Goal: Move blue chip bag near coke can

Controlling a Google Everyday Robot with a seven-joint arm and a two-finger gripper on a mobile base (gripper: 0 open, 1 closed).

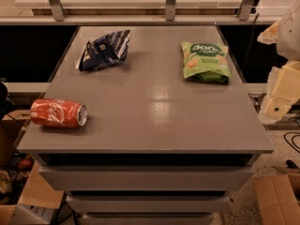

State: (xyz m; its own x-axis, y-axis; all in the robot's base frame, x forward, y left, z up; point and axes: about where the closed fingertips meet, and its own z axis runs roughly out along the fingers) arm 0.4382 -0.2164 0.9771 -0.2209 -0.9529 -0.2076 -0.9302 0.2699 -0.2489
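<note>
The blue chip bag (104, 50) lies crumpled at the far left of the grey table top (150, 107). The coke can (58, 113) lies on its side at the near left edge, silver top end facing right. The bag and the can are well apart, the bag farther back. My gripper (280, 86) is off the table's right edge, seen only as pale arm parts, far from both objects and holding nothing that I can see.
A light green snack bag (206, 62) lies at the far right of the table. Drawers (145, 177) sit below the top. Cardboard boxes stand on the floor at the lower left (33, 196) and lower right (276, 196). A railing (140, 18) runs behind.
</note>
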